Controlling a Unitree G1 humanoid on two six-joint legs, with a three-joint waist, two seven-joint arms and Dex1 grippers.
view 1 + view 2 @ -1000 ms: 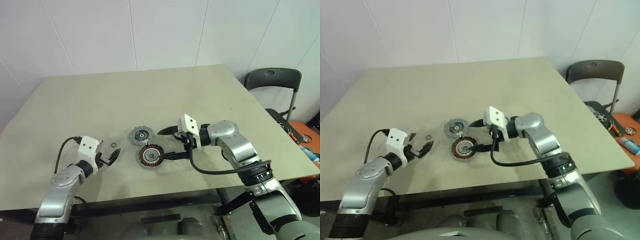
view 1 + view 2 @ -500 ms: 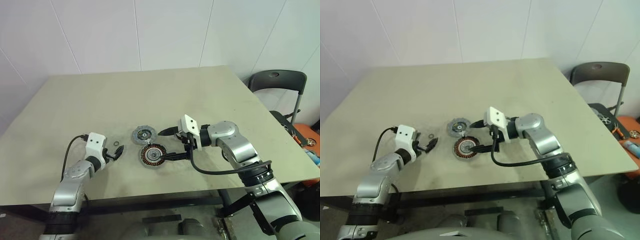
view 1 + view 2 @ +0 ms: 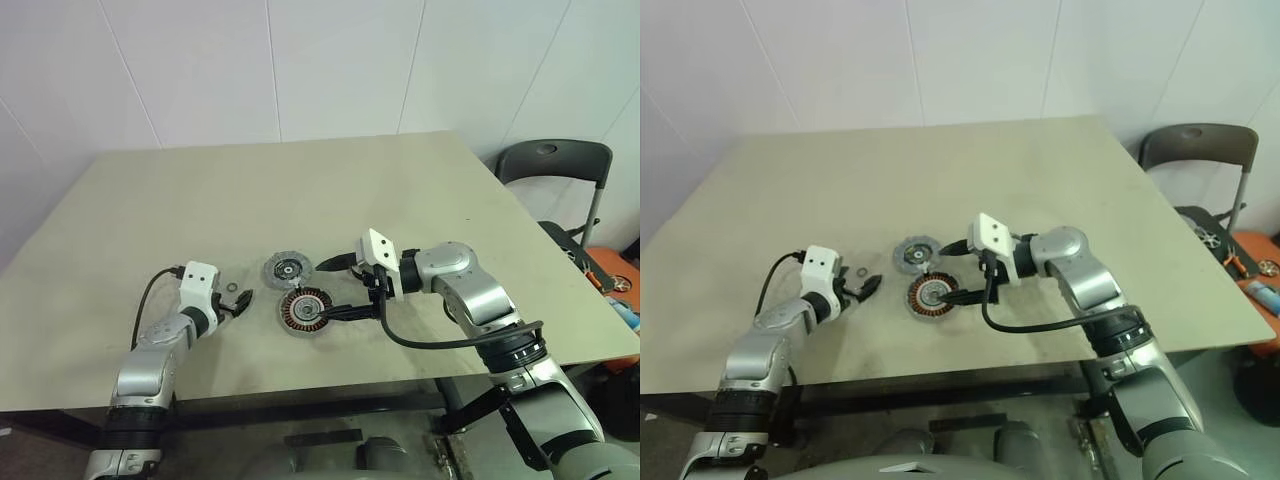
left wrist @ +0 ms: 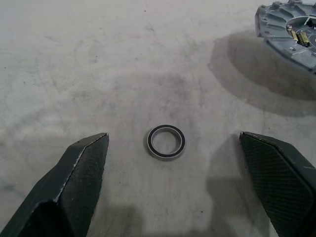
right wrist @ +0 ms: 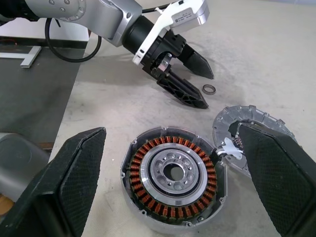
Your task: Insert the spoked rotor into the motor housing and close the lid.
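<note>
Housing [image 3: 303,312], copper-wound, on near table [image 3: 420,180]: likely heavy, rigid; grip by silver rim. Grey disc [image 3: 285,270] just beyond it. Right claw [image 3: 339,288] wide open, empty, straddling housing. Left claw [image 3: 240,303] wide open, empty, around tiny ring [image 4: 166,142].

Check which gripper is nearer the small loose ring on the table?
Left. The left gripper is open, its fingers straddling the small ring without touching. The right gripper is open around the motor housing, farther from the ring.
</note>
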